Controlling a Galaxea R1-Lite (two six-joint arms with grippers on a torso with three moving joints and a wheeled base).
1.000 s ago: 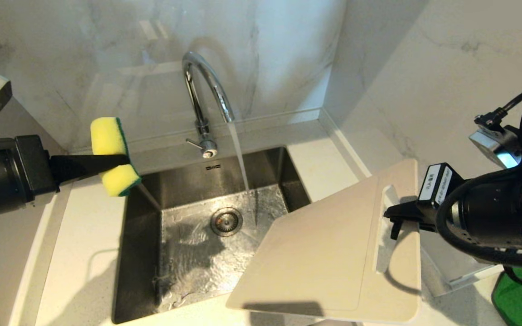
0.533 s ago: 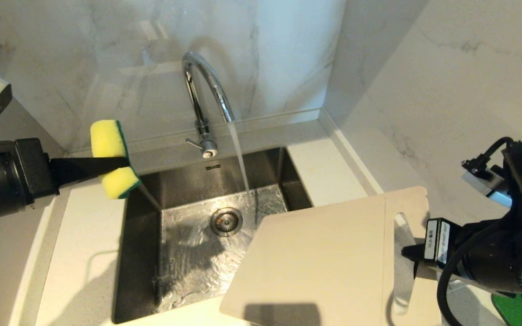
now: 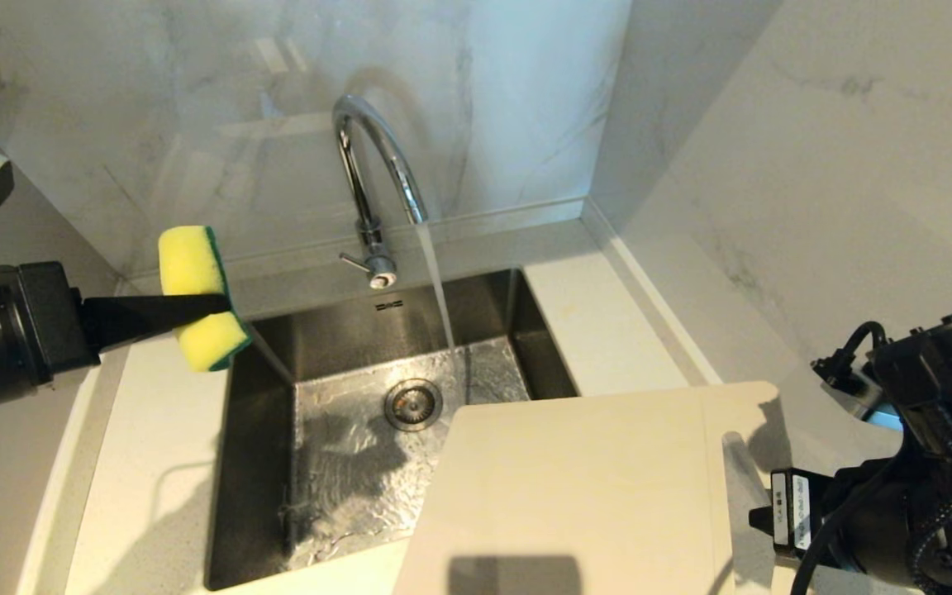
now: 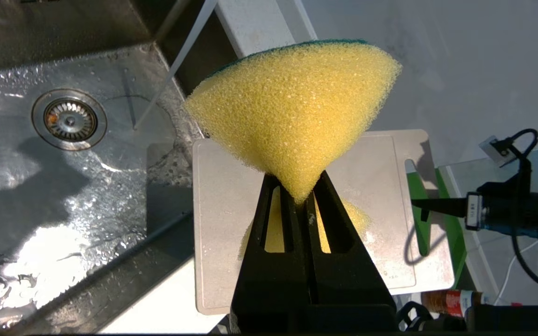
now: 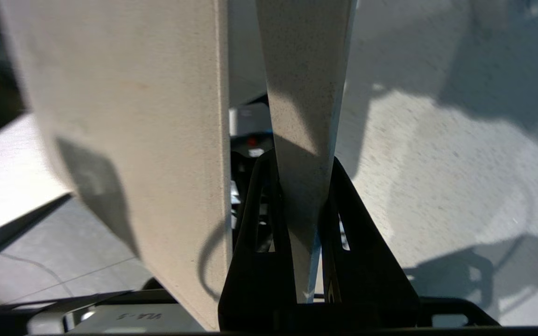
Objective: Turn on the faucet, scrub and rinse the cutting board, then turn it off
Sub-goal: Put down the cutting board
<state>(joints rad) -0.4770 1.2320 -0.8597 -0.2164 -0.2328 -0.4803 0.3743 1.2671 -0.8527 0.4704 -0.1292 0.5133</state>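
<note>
Cutting board [image 3: 575,487] is held up, tilted, at 5 o'clock over sink [image 3: 344,487] corner and counter [image 3: 145,463], away from the stream | right pincer [image 5: 304,219] clamped on its handle strip | faucet [image 3: 377,182] at 12 o'clock, running: step one done | left pincer [image 3: 224,306] at 9 o'clock clamped on sponge [image 3: 195,297], clear of board | shutting off remains; scrubbing and rinsing likely too.

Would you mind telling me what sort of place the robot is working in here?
Most likely a home-style kitchen corner: a steel sink under a running chrome faucet, marble-look walls, and a cutting board held over the counter.
</note>
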